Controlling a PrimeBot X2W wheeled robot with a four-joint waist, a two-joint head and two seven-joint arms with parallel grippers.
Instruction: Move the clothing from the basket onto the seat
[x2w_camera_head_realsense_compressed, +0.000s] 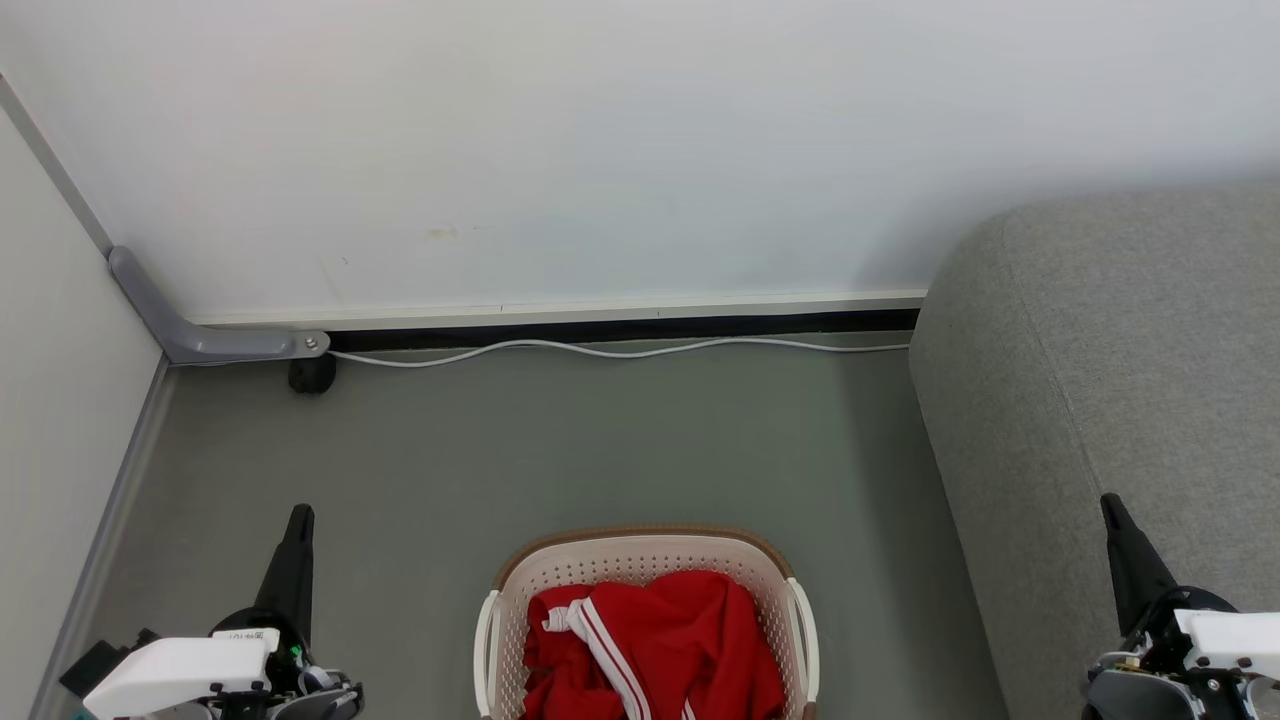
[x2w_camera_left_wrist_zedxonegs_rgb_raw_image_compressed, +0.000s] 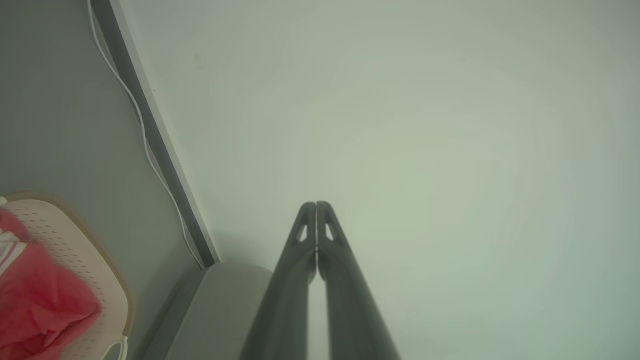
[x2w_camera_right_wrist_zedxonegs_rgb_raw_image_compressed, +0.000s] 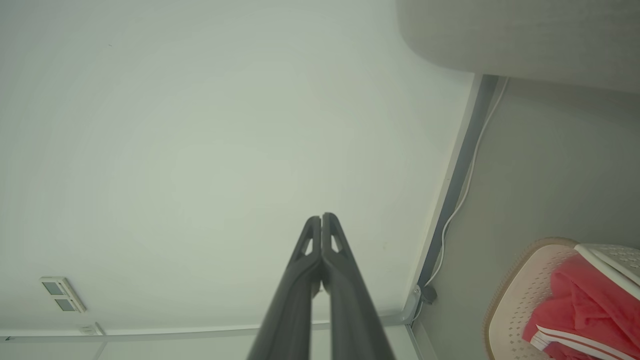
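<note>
In the head view the basket (x2w_camera_head_realsense_compressed: 640, 562) stands on the grey floor (x2w_camera_head_realsense_compressed: 600, 440) at 6 o'clock, its near end cut off by the bottom edge. The clothing (x2w_camera_head_realsense_compressed: 690, 630) lies crumpled inside it, red with white stripes across the folds, and is heaped close to the rim on the 3 o'clock side. The seat (x2w_camera_head_realsense_compressed: 1120, 380) takes up the 3 o'clock side, its rounded end near the basket but apart from it, with a strip of floor between them. The clothing is wholly in the basket and clear of the seat.

The left gripper (x2w_camera_head_realsense_compressed: 299, 514) rises at 7 o'clock over bare floor, well apart from the basket. Its two dark fingers are pressed together to one point and hold nothing. The right gripper (x2w_camera_head_realsense_compressed: 1110, 503) rises at 4 o'clock against the seat's side, likewise closed and empty; whether it touches the fabric cannot be told. Both wrist views show the fingers meeting at the tips against the pale wall (x2w_camera_head_realsense_compressed: 600, 150).

At 12 o'clock a white cable (x2w_camera_head_realsense_compressed: 620, 350) runs along the wall's foot from a grey bracket (x2w_camera_head_realsense_compressed: 200, 340) at 10 o'clock to the seat. In the left wrist view basket and clothing sit at 8 o'clock; in the right wrist view they sit at 4 o'clock, with the seat at 1 o'clock.
</note>
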